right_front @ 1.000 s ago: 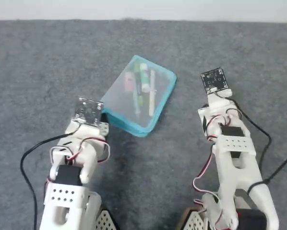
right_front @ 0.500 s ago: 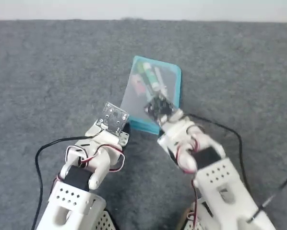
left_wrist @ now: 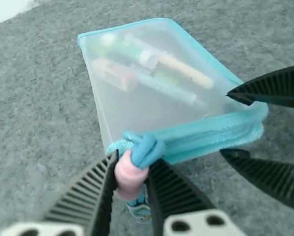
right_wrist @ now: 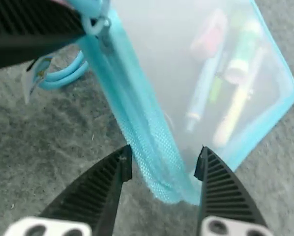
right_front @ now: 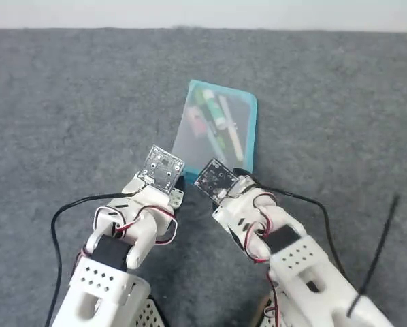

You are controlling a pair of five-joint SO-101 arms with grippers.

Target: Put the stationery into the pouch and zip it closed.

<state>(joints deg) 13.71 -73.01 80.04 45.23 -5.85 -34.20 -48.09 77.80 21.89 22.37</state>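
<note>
Position of items: the pouch lay flat on the grey table, at about 12 o'clock from both arms in the high view. It was translucent with a blue border. The stationery was inside it: several pens, a green marker and a small pink item, all visible through the clear face. The zip edge formed the pouch's 6 o'clock side, the side nearest the arms.

Left arm: the left gripper was at the 7 o'clock corner of the pouch. It was clenched on a pink tag. A knotted blue cord sat just above the tag, at the end of the zip edge. A further loop of blue cord lay on the table beside that corner.

Right arm: the right gripper was at the other end of the zip edge, toward the pouch's 5 o'clock corner. Its jaws were spread, one on either side of the blue edge, gripping nothing. Whether either finger touched the fabric could not be determined.

Zip: how far it was drawn along the edge could not be told.
</note>
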